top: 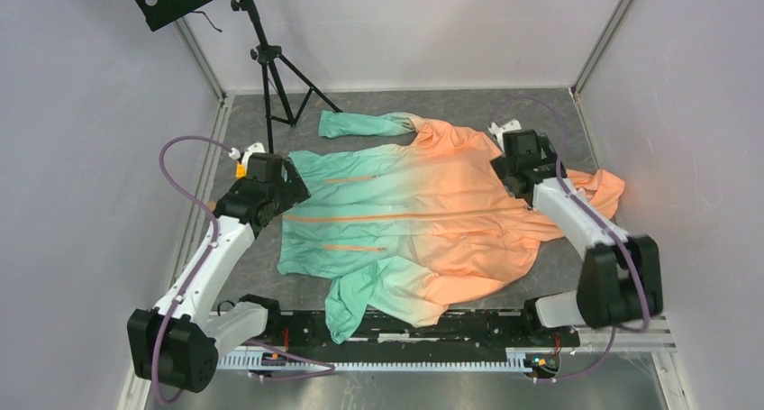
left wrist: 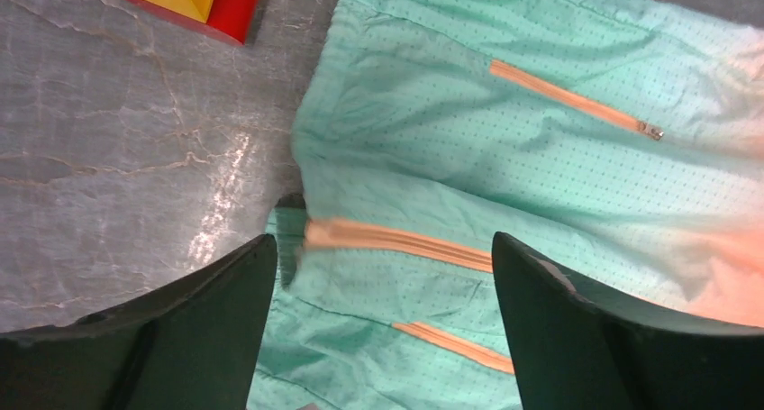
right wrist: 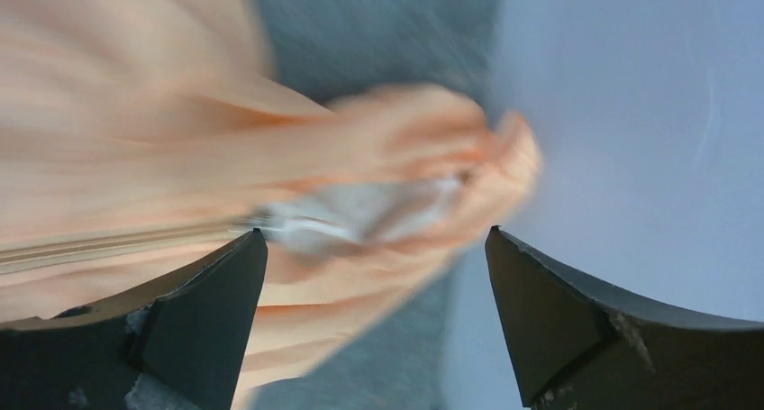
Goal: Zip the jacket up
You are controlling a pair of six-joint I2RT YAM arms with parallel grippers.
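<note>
The jacket lies flat on the grey table, mint green at the left and peach orange at the right, hood at the far right. Its orange front zipper runs left to right across the middle. My left gripper is open above the jacket's green hem; in the left wrist view the zipper's lower end lies between my open fingers. My right gripper is open above the orange collar end. The right wrist view is blurred and shows orange cloth and the zipper's top.
A black tripod stand rises at the back left. A yellow and red block lies just left of the jacket's hem. Pale walls close in the table on the left, back and right.
</note>
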